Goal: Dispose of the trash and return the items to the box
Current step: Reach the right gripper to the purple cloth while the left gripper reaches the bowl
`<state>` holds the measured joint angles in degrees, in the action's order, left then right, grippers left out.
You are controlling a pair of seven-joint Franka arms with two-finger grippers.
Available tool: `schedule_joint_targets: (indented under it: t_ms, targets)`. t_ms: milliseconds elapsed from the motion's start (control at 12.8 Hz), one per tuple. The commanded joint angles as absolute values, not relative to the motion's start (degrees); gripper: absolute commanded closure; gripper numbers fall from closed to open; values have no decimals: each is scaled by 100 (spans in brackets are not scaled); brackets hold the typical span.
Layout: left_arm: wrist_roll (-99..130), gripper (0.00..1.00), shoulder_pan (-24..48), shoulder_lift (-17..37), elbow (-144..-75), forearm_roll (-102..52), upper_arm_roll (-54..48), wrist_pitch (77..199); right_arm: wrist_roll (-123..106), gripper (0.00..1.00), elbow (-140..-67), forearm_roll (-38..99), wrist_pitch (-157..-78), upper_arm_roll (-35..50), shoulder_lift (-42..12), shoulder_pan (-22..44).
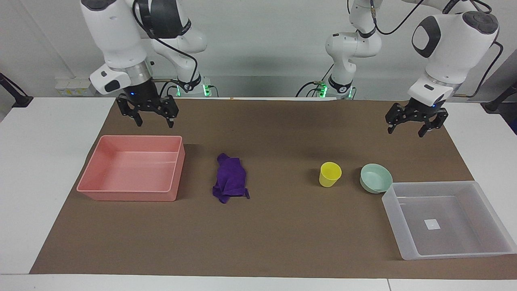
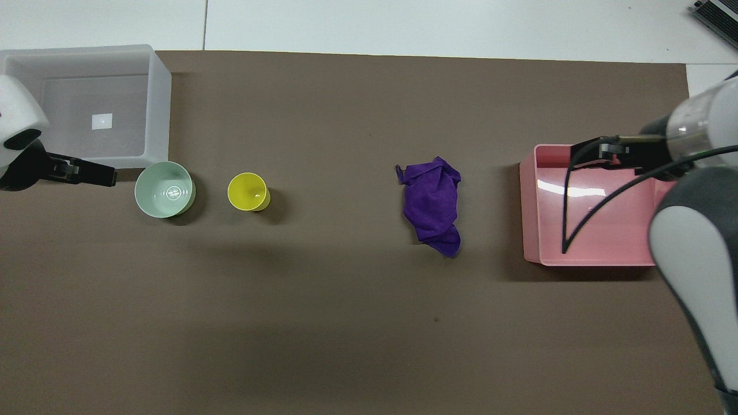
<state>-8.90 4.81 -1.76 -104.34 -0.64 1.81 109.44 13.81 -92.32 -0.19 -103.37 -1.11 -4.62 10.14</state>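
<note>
The trash, a crumpled purple rag (image 1: 230, 178) (image 2: 432, 204), lies on the brown mat beside the pink tray (image 1: 129, 195) (image 2: 528, 213). A yellow cup (image 1: 330, 174) (image 2: 248, 192) stands upright next to a mint-green bowl (image 1: 376, 178) (image 2: 164, 189). The bowl sits by a corner of the translucent box (image 1: 394, 211) (image 2: 159, 109), which holds only its white label. My right gripper (image 1: 154, 121) (image 2: 599, 153) hangs open over the pink tray. My left gripper (image 1: 405, 131) (image 2: 106, 175) hangs open over the mat, toward the left arm's end from the bowl. Neither holds anything.
The brown mat (image 1: 282, 226) covers most of the white table. A black cable (image 2: 571, 219) from the right arm hangs across the pink tray in the overhead view.
</note>
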Motion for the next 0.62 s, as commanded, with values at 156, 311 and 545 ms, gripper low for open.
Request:
schedule_joint_targets:
  t_ms: [156,311,545]
  targets:
    - [-817,0,282,-185,-11740,-35,158,12582,2109,0,-9945,35,-12413,-79,-1405,1695]
    - [-817,0,272,104,-12014,-35,158,13234,2066,0,-10771,35,-13504,-62,-1459,1705]
    - [-817,0,220,456,-12119,-44,167,13824,1995,0,-11136,35,-14027,0,-1722,1845]
